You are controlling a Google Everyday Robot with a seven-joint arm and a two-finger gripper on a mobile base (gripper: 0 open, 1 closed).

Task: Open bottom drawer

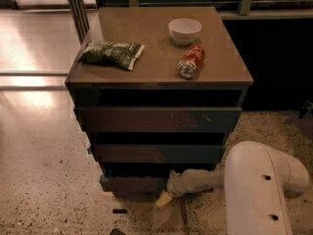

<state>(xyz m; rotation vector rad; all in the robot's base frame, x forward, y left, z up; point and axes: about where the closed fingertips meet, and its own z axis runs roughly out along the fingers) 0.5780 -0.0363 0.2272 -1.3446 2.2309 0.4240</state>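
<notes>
Hand [165, 196] at bottom drawer [128, 185] front, near floor [46, 190].

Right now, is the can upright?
No, the can lies on its side; the jaws are down at the bottom drawer front.

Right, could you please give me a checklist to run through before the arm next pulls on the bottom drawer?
1. Pincer placed at the front of the dark worn wooden bottom drawer, near its right end: ok.
2. Pincer's hold on that front: cannot tell.
3. Speckled floor ahead of the drawer free: not ok, a small dark scrap lies there.
4. Red soda can steady on the brown cabinet top: not ok, it lies on its side and may roll.
5. White round bowl and green snack bag back from the front edge: ok.
</notes>
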